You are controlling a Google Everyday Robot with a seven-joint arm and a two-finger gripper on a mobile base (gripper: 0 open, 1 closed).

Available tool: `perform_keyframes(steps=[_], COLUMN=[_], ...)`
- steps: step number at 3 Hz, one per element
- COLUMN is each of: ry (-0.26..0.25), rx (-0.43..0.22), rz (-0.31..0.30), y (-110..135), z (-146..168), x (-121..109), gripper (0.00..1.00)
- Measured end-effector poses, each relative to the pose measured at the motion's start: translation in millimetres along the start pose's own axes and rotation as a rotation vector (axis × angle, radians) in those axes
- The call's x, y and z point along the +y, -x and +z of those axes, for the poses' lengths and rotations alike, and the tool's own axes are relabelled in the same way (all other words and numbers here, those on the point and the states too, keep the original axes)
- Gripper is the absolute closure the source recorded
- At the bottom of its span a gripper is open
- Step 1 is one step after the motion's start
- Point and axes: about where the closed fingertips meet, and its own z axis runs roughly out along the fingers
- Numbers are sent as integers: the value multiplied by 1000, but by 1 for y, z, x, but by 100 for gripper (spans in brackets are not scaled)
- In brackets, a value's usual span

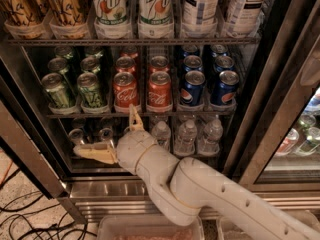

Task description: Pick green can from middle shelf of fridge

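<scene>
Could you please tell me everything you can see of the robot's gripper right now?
The gripper has two pale tan fingers on a rounded off-white wrist. The fingers are spread wide and hold nothing. One points left. The other points up, and its tip overlaps the front rail of the middle shelf below a red can; contact cannot be judged. The gripper sits in front of the lower rack, left of the water bottles, below and right of the nearest green can.
</scene>
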Motion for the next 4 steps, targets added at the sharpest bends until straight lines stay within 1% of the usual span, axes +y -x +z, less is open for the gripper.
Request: perform_keyframes(steps=[1, 3, 4], ry=[-25, -33, -69], rx=[-29, -49, -50], rz=[-2, -32, -13], y=[5, 12, 6], z=[15, 32, 38], x=[9, 27, 21], gripper=[0, 0, 0])
